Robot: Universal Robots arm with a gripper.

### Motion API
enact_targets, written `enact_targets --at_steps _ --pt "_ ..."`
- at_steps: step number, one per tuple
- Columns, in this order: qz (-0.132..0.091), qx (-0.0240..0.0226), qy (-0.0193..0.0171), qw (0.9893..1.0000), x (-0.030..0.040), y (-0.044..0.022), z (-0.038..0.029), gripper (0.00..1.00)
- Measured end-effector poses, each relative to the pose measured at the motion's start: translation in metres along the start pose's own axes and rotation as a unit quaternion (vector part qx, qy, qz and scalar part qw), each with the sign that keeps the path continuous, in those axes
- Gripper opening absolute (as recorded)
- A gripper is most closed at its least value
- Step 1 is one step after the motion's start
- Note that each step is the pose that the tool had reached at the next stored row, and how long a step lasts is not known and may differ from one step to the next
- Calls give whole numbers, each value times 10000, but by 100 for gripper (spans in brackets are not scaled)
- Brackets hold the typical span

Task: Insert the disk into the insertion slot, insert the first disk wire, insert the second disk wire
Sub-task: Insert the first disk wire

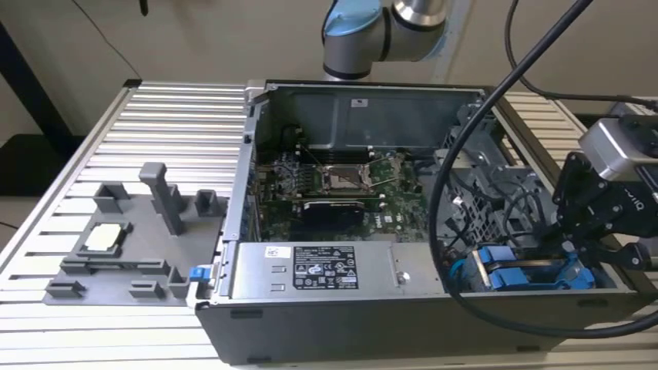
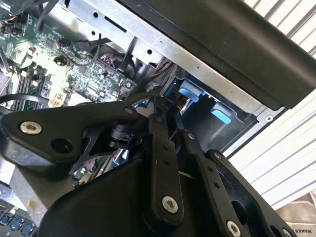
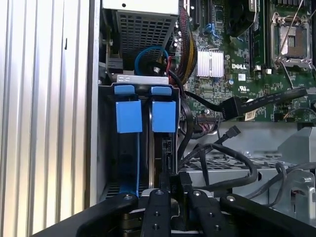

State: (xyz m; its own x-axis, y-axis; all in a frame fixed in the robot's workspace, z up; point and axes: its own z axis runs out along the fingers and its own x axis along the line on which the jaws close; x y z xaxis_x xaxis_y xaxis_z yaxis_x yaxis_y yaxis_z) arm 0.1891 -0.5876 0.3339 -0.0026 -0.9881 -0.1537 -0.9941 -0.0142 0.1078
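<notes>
Gripper [image 1: 569, 245], black and angular with bolted link plates, hangs tilted into the near corner of the case at the exterior view's right, close to the drive bay; whether it is open or closed on anything I cannot tell. A ribbed aluminium table [image 1: 154, 108] carries everything. On it lies the open computer case [image 1: 340, 331], dark grey sheet metal, with a green motherboard [image 1: 340, 173] on its floor and a boxy silver power supply [image 1: 319, 271] along the near wall. At the exterior view's left sits a matt grey fixture plate [image 1: 134, 231] with upright posts. The arm [image 1: 360, 31], smooth grey with a pale blue cap, stands beyond the far wall of the case. In the first wrist view the insertion slot [image 3: 104, 148], a narrow dark metal bay, holds the disk [image 3: 164, 116], its bright blue plastic tab at the end away from the gripper. Just beside it, toward the case's outer wall, sits another blue-fronted drive [image 3: 129, 116]. Black cables [image 3: 232, 163] loop loosely next to the bay
</notes>
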Motion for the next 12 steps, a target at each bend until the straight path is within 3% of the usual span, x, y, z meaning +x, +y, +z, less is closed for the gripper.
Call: enact_targets --at_steps 4,12 --pt "2 -2 13 10000 4 -3 30 19" --pt "1 -2 4 10000 8 -6 51 21"
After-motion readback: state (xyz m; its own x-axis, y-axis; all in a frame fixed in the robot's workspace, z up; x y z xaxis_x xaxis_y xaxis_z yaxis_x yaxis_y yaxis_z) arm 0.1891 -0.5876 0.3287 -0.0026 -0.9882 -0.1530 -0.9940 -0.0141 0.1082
